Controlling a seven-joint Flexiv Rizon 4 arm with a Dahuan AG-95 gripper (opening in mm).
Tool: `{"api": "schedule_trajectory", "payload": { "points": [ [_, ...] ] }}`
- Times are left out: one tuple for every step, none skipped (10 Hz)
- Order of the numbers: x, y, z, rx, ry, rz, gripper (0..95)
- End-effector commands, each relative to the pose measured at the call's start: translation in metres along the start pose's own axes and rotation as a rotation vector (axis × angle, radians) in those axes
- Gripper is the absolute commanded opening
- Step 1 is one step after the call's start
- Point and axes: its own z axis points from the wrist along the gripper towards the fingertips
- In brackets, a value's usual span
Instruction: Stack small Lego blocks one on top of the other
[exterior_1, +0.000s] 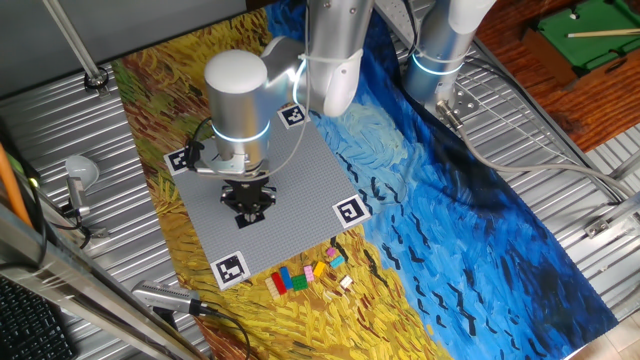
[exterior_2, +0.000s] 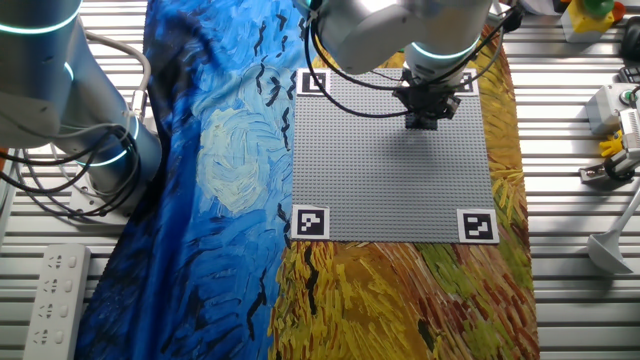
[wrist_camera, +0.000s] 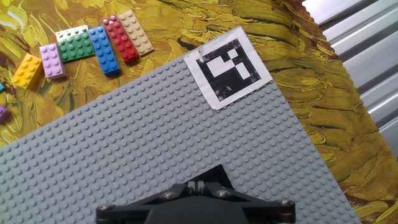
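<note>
Small Lego blocks lie in a row on the yellow cloth beside the baseplate: tan (wrist_camera: 135, 32), red (wrist_camera: 120, 38), blue (wrist_camera: 104, 50), green (wrist_camera: 77, 46), lilac (wrist_camera: 51, 60) and yellow (wrist_camera: 27, 70). One fixed view shows the same row (exterior_1: 296, 278), with loose pink (exterior_1: 335, 257) and white (exterior_1: 346, 282) pieces nearby. My gripper (wrist_camera: 199, 185) hangs low over the grey baseplate (wrist_camera: 155, 137), well apart from the blocks. Its fingers are pressed together and nothing shows between them. The gripper (exterior_1: 248, 213) also shows in the other fixed view (exterior_2: 422, 120).
The baseplate carries black-and-white square markers at its corners (wrist_camera: 227, 65) (exterior_2: 312, 221) (exterior_2: 477, 225). A painted blue and yellow cloth (exterior_2: 220, 150) covers the table. A second arm's base (exterior_1: 437, 55) stands at the back. A power strip (exterior_2: 50, 300) lies at the table's edge.
</note>
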Motion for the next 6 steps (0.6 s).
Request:
{"api": "schedule_trajectory", "payload": {
  "points": [
    [0.0001,0.0020,-0.0001,-0.010,-0.013,-0.020,19.0],
    [0.0005,0.0029,-0.0005,-0.010,-0.013,-0.025,19.0],
    [0.0009,0.0035,-0.0005,-0.009,-0.012,-0.026,19.0],
    [0.0009,0.0037,-0.0001,-0.006,-0.006,-0.028,19.0],
    [0.0009,0.0038,0.0006,-0.005,-0.007,-0.030,19.0],
    [0.0009,0.0038,0.0006,-0.004,-0.007,-0.029,0.0]
  ]
}}
